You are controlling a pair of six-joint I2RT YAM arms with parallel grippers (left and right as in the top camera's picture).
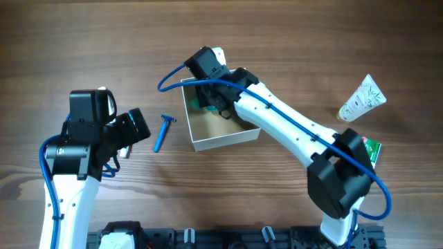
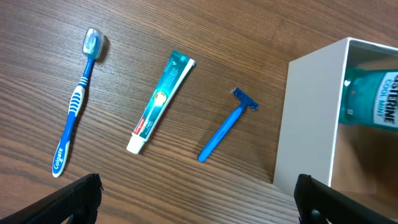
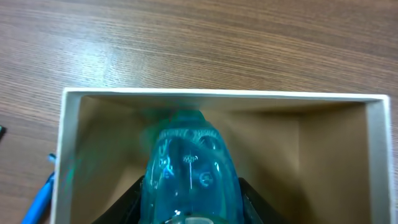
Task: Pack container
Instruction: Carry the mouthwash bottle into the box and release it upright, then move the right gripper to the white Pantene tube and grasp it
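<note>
The container, a white low-walled box with a tan inside, sits mid-table; it also shows in the left wrist view and the right wrist view. My right gripper is shut on a teal mouthwash bottle and holds it inside the container. My left gripper is open and empty above the table, left of the container. A blue razor, a toothpaste tube and a blue toothbrush lie on the wood beneath it.
A white tube with a leaf print lies at the far right. A small green flat packet lies below it, partly under the right arm. In the overhead view the left arm hides the toothpaste and toothbrush.
</note>
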